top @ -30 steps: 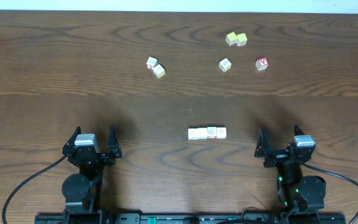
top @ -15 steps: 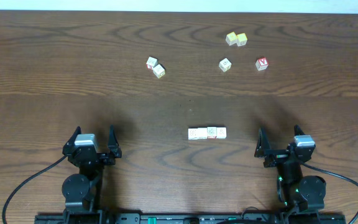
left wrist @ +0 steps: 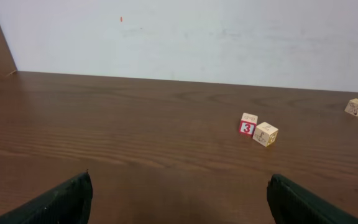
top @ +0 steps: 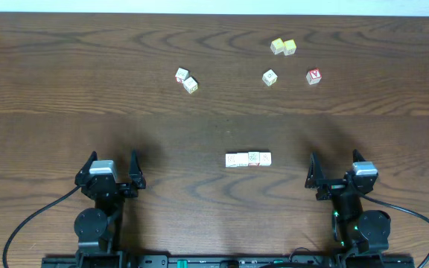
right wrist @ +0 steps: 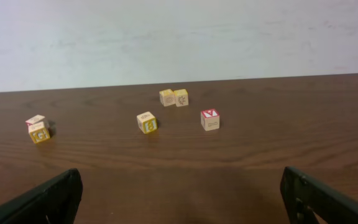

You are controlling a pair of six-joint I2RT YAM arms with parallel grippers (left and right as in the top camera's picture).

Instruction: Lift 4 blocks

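Note:
A tight row of several pale blocks (top: 248, 158) lies on the dark wooden table (top: 65, 89), between the two arms and slightly ahead of them. It does not appear in either wrist view. My left gripper (top: 112, 160) is held up at the near left, open, with nothing between its fingers; its dark fingertips (left wrist: 73, 194) frame bare wood. My right gripper (top: 334, 161) is held up at the near right, a short way right of the row, also open and empty, its fingertips (right wrist: 64, 190) wide apart.
Loose cubes lie farther back: a touching pair (top: 186, 80) at left centre, a single pale cube (top: 269, 77), a cube with a red letter (top: 313, 76), and two yellowish cubes (top: 283, 47) near the far edge. A white wall (left wrist: 197, 31) stands behind the table.

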